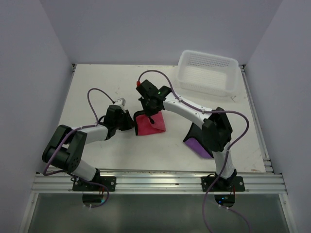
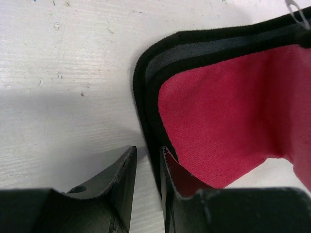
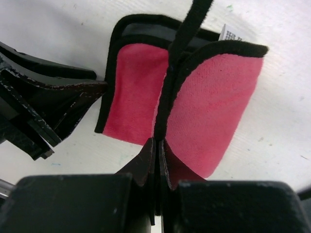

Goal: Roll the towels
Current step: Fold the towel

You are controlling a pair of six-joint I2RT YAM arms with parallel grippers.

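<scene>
The right gripper (image 3: 156,145) pinches the black edge of the pink-red towel (image 1: 149,123) mid-bench, while the left gripper (image 2: 148,160), jaws slightly parted, straddles its left edge; the purple towel (image 1: 198,145) lies right.

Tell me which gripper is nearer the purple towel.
Right. The purple towel lies by the right arm's base; the right gripper is pinching the pink-red towel left of it, and the left gripper is farther left, at that towel's other edge.

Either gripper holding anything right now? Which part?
Right gripper is shut on the pink-red towel's black-trimmed edge, lifting a fold. Left gripper straddles the towel's corner, jaws slightly apart; grip cannot be told.
</scene>
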